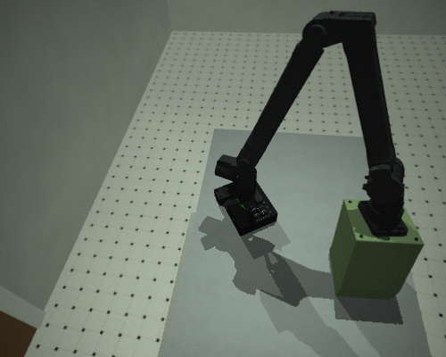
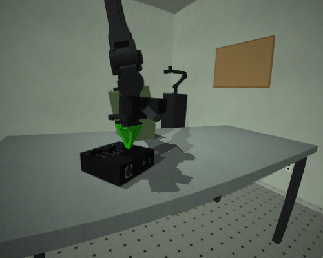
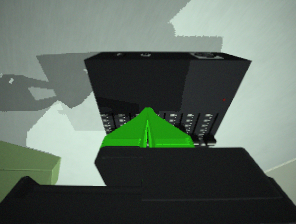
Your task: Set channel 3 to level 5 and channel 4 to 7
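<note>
The lighting desk (image 2: 117, 162) is a small black box standing flat on the grey table; it also shows in the top view (image 1: 251, 213) and in the wrist view (image 3: 167, 95). A row of several faders with pale scale marks (image 3: 165, 124) runs across its top. My gripper (image 2: 128, 146) has green fingers, shut with nothing between them. Its tips (image 3: 148, 112) point down onto the fader panel, near the middle of the row. The fingers hide the fader caps under them, so I cannot tell the levels.
The arm's green base block (image 1: 375, 250) stands on the table to the right of the desk. A dark stand with a second small arm (image 2: 175, 108) is behind the table. The table's front edge lies close to the desk in the exterior view.
</note>
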You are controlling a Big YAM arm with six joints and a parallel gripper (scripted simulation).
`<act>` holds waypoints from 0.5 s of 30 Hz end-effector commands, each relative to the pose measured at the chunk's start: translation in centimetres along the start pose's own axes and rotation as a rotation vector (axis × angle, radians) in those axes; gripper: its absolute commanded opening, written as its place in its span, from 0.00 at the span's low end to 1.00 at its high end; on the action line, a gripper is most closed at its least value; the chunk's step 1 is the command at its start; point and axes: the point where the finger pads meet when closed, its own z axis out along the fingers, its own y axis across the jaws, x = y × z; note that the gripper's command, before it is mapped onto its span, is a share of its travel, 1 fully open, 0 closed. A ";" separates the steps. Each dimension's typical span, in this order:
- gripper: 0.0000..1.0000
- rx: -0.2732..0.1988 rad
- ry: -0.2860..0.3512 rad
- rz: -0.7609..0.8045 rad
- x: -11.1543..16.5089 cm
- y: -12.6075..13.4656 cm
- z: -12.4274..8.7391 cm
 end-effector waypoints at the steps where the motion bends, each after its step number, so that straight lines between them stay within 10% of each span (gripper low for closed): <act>1: 0.00 0.013 -0.015 0.004 0.1 -0.7 -0.4; 15: 0.00 0.019 -0.016 0.006 0.7 -0.9 -0.7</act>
